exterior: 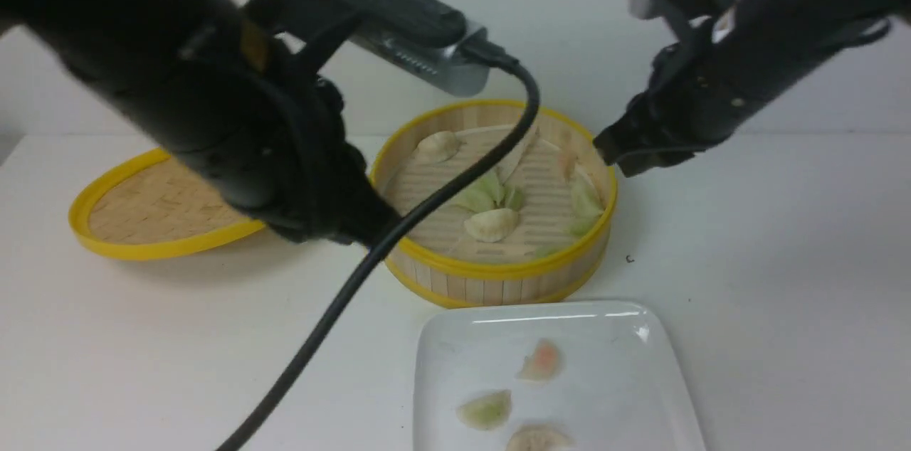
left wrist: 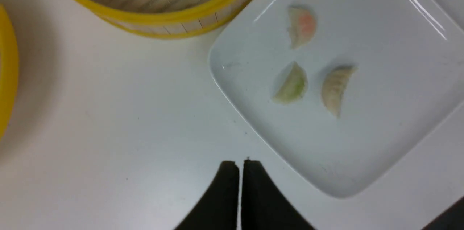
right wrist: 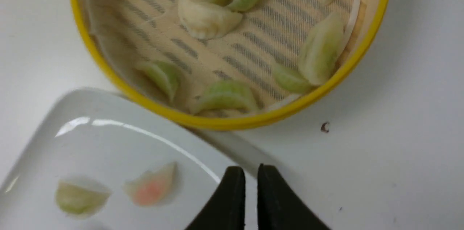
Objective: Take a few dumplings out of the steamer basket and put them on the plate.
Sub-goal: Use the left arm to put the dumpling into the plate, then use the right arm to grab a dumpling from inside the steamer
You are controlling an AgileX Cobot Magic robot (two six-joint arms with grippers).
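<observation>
**Both grippers empty, three dumplings on the plate, more in the basket**

The left gripper (left wrist: pixel 239 164) has its two black fingers pressed together with nothing between them. In the left wrist view it sits over bare white table (exterior: pixel 783 259), just off the plate's edge, on the near-left side of the steamer basket (exterior: pixel 498 269). The right gripper (right wrist: pixel 251 170) shows a narrow slit between its fingers and holds nothing. In the front view it hangs above the basket's right rim.

The plate (exterior: pixel 612 380) lies just in front of the basket, nearly touching it. It carries a pink-tinted dumpling (exterior: pixel 541 360), a green dumpling (exterior: pixel 486 410) and a beige dumpling (exterior: pixel 537 439), all apart from one another. Other dumplings (exterior: pixel 491 223) lie on the basket's ribbed floor.

In the front view the bulky left arm (exterior: pixel 235 124) hides the basket's left rim, and a black cable (exterior: pixel 427 213) runs across its inside. A flat woven lid (exterior: pixel 156 205) rests left of the basket.

The right wrist view best shows the green dumplings tucked against the basket's near wall. Only the left wrist view shows the beige dumpling whole. A tiny dark speck (right wrist: pixel 324 127) marks the table just right of the basket.
</observation>
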